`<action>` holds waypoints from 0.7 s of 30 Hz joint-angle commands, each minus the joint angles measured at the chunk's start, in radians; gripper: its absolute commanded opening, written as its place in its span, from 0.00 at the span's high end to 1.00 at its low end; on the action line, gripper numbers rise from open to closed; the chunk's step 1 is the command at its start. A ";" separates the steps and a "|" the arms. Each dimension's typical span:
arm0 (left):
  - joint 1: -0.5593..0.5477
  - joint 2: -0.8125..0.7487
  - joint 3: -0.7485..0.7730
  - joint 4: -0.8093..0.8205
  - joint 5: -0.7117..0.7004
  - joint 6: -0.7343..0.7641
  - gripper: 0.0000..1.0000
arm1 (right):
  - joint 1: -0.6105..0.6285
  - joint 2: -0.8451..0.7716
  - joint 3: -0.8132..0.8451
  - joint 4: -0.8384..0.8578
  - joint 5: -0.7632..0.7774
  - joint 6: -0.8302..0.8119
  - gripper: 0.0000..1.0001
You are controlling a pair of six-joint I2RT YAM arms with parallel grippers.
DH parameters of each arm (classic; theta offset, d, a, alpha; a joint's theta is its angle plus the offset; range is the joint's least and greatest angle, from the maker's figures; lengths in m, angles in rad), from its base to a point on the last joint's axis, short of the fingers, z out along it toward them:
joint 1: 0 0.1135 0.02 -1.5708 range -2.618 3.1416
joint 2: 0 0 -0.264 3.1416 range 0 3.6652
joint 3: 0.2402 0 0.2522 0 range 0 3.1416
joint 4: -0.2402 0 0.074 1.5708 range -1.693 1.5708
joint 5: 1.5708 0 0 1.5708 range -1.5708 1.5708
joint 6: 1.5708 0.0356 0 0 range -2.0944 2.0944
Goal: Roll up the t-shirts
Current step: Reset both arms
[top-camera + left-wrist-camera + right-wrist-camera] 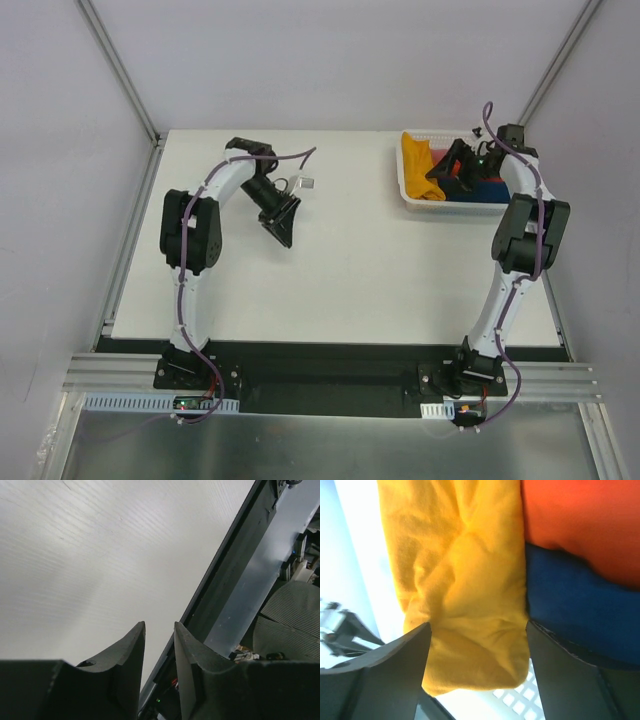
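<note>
My right gripper (477, 645) hangs wide apart astride the mustard t-shirt (465, 580) in the basket (412, 203); soft, floppy cloth, so I'd pinch that bunched fold. Left gripper (159, 645) nearly together, holding nothing.

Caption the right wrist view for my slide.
Open right gripper straddling the mustard-orange t-shirt in the basket, beside red-orange and dark blue ones.

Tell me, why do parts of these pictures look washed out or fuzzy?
Right wrist view: the basket is overexposed to near white, and the mustard t-shirt looks soft, being very close. Left wrist view: the table glares pale. Top view: evenly lit, soft shadows.
</note>
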 commanded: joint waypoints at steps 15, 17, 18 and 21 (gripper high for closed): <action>-0.020 0.008 0.639 0.052 -0.236 -0.205 0.46 | 0.350 -0.497 0.031 -0.036 0.666 -0.344 0.04; -0.021 -0.029 0.636 0.063 -0.306 -0.216 0.23 | 0.453 -0.556 -0.056 0.022 0.713 -0.347 0.04; -0.021 -0.040 0.628 0.063 -0.322 -0.219 0.01 | 0.485 -0.580 -0.081 0.037 0.733 -0.350 0.04; -0.021 -0.085 0.589 0.072 -0.391 -0.230 0.01 | 0.605 -0.654 -0.162 0.064 0.778 -0.367 0.04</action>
